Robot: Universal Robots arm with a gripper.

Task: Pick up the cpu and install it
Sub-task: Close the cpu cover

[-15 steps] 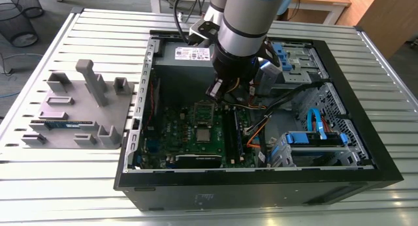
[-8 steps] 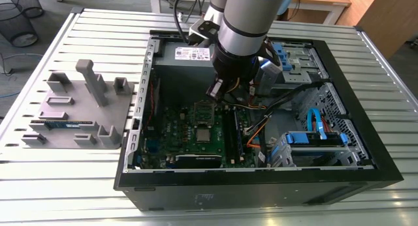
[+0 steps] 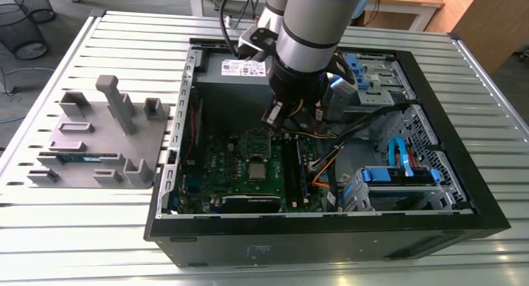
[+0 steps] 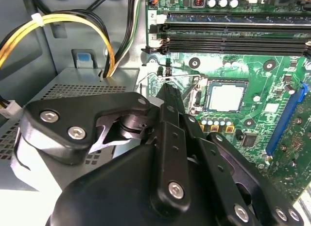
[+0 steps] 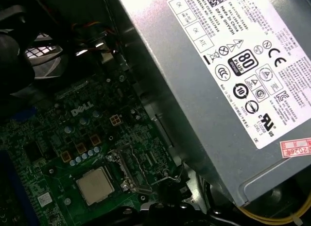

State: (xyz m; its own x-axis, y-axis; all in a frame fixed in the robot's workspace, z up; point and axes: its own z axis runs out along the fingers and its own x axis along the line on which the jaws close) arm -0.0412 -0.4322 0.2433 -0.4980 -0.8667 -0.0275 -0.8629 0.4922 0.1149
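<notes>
The cpu (image 3: 259, 170), a small square chip with a silver-grey top, lies flat in its socket on the green motherboard (image 3: 215, 168) inside the open computer case (image 3: 331, 236). Both wrist views show the cpu too (image 4: 225, 96) (image 5: 95, 185). The socket's metal hold-down frame (image 5: 138, 168) stands swung open beside the chip. My gripper (image 3: 275, 117) hangs inside the case above the board, a short way beyond the socket toward the power supply. Its black fingers (image 4: 167, 92) look shut with nothing between them. It does not touch the chip.
The grey power supply (image 5: 218, 65) lies close beside the gripper, with yellow cables (image 4: 73, 22) running from it. Black memory slots (image 4: 233, 34) flank the socket. A blue drive cage (image 3: 397, 174) fills the case's corner. Outside, a grey fixture plate (image 3: 91, 137) carries a memory stick (image 3: 78, 156).
</notes>
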